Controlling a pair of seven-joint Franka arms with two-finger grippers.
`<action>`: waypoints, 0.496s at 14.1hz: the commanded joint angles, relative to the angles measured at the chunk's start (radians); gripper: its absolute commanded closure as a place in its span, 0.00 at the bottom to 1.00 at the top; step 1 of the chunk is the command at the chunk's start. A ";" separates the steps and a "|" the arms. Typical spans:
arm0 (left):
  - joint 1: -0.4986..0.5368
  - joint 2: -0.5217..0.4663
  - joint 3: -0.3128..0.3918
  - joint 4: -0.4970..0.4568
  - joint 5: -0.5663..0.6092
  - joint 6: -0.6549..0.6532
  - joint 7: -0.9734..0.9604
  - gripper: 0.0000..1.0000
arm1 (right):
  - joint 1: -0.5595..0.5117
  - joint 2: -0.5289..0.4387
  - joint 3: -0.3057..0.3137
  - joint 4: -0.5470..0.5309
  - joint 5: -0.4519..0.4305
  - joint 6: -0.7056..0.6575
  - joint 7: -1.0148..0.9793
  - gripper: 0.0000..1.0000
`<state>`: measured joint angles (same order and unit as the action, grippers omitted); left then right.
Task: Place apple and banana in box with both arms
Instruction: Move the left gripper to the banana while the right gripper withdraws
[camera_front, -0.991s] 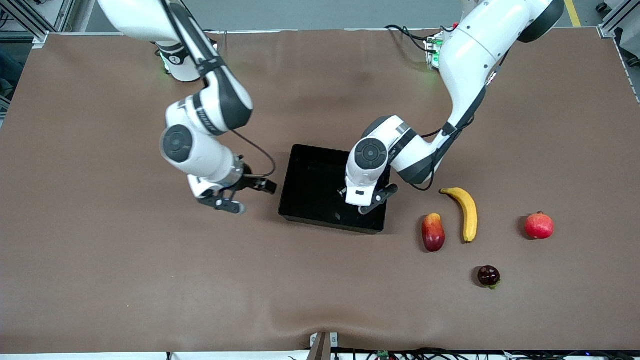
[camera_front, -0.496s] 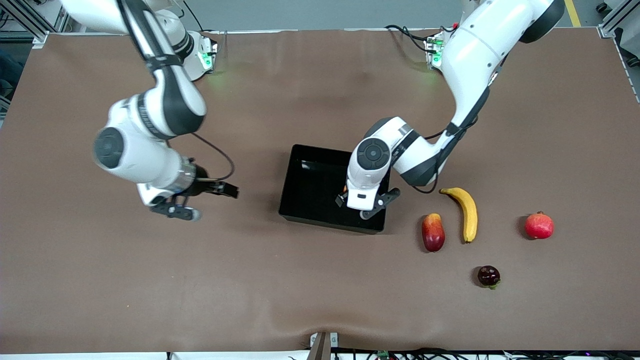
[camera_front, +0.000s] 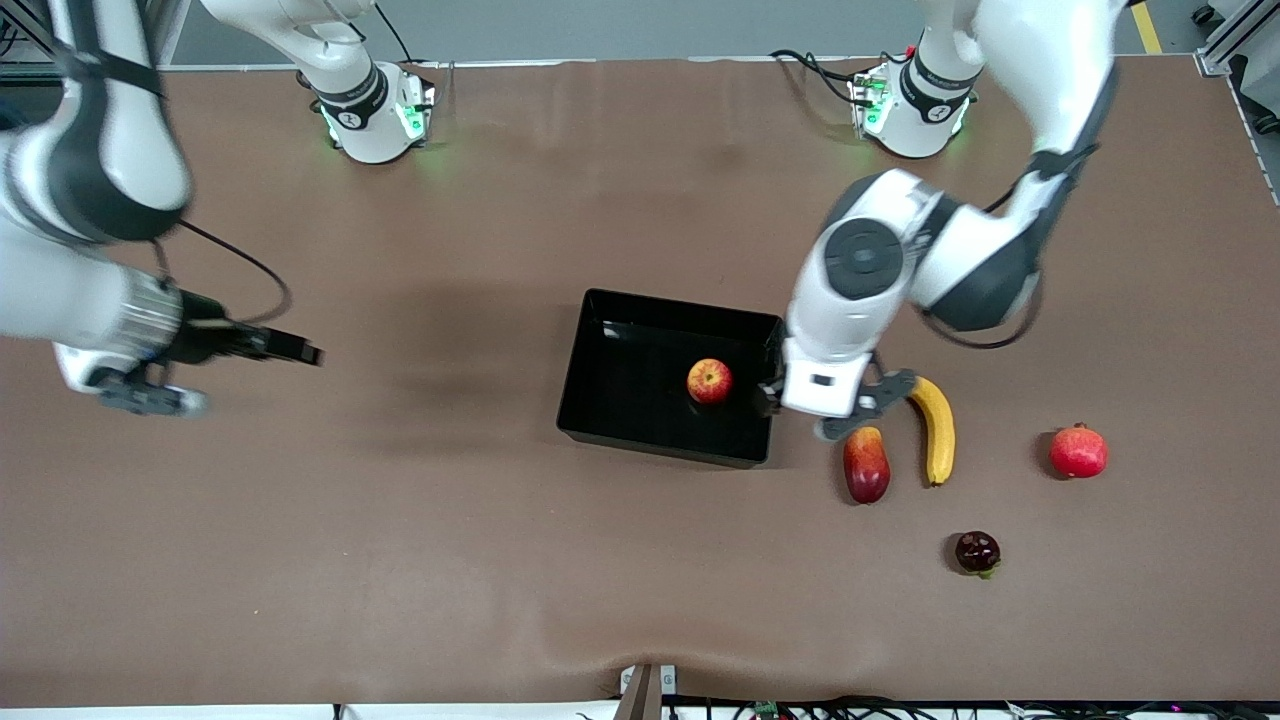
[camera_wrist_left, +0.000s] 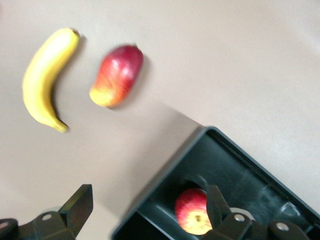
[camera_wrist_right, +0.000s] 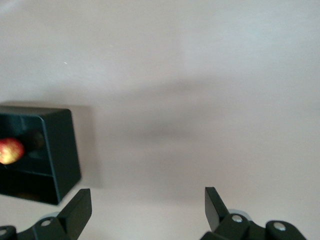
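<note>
The apple (camera_front: 709, 380) lies in the black box (camera_front: 600, 400) at mid-table, free of both grippers. It also shows in the left wrist view (camera_wrist_left: 195, 211) and the right wrist view (camera_wrist_right: 11, 150). The banana (camera_front: 936, 428) lies on the table toward the left arm's end, beside the box. My left gripper (camera_front: 815, 410) is open and empty, over the box's end wall (camera_wrist_left: 165, 182) and the table beside it, close to the banana (camera_wrist_left: 45, 80). My right gripper (camera_front: 240, 377) is open and empty over bare table toward the right arm's end, well away from the box (camera_wrist_right: 50, 150).
An elongated red-yellow fruit (camera_front: 866, 464) lies between box and banana, a little nearer the front camera; it shows in the left wrist view (camera_wrist_left: 117, 75). A red round fruit with a crown tip (camera_front: 1078, 451) and a small dark fruit (camera_front: 977, 552) lie toward the left arm's end.
The apple has come into view lying in the box. My left gripper has risen and moved off the box toward the banana. My right arm has swung away toward its end of the table.
</note>
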<state>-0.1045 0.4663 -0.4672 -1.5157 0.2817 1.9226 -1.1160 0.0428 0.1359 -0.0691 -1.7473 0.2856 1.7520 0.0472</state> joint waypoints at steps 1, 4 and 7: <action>0.063 -0.040 -0.005 -0.034 -0.029 -0.010 0.128 0.00 | -0.040 -0.085 0.020 0.000 -0.090 -0.072 -0.027 0.00; 0.146 -0.047 -0.004 -0.096 -0.021 -0.051 0.283 0.00 | -0.067 -0.142 0.023 0.044 -0.155 -0.196 -0.029 0.00; 0.280 -0.026 -0.004 -0.155 -0.013 -0.042 0.439 0.00 | -0.100 -0.145 0.026 0.135 -0.178 -0.305 -0.018 0.00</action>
<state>0.0957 0.4484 -0.4614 -1.6198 0.2707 1.8719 -0.7683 -0.0162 -0.0081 -0.0667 -1.6659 0.1287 1.5042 0.0268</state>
